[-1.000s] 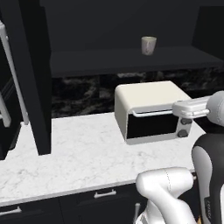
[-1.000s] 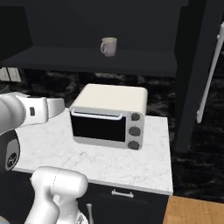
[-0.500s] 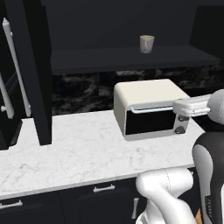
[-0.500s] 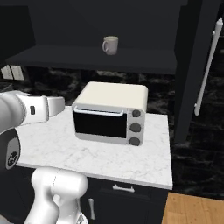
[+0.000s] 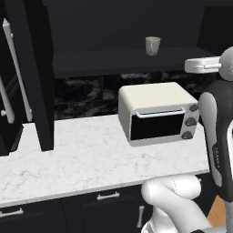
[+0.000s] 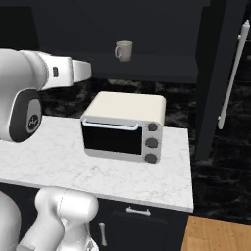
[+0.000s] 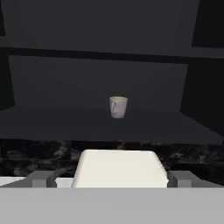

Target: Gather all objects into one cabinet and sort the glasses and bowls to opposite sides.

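The dark upper cabinet (image 5: 113, 27) spans the wall ahead of and above the pincer, its inside open to view and its long flat shelf board (image 7: 109, 122) running across the hand view a little beyond the pincer and roughly level with it. Below the pincer lies the white marble tabletop (image 5: 77, 154), reaching out to both sides, with dark lower cabinets (image 6: 142, 218) and their silver handles under its front edge. A black marbled backsplash (image 5: 86, 93) fills the wall between tabletop and shelf board, ahead of and below the pincer.

The white arm (image 6: 29, 93) rises from the base and reaches forward at about shelf height, its forearm pointing toward the cabinet. The white toaster oven (image 6: 125, 126) stands on the tabletop directly below and just ahead of the pincer; in the hand view its pale top sits between the two finger tips, underneath them and apart from them. Its dark glass door and three knobs face the base.

The pincer (image 7: 111, 179) shows as two grey finger tips (image 7: 41, 178) at the bottom of the hand view, standing wide apart with nothing between them.

A single cream mug (image 7: 117, 106) stands upright on the shelf board, straight ahead of the pincer and well apart from it, near the middle of the shelf, its loop handle turned toward the pincer
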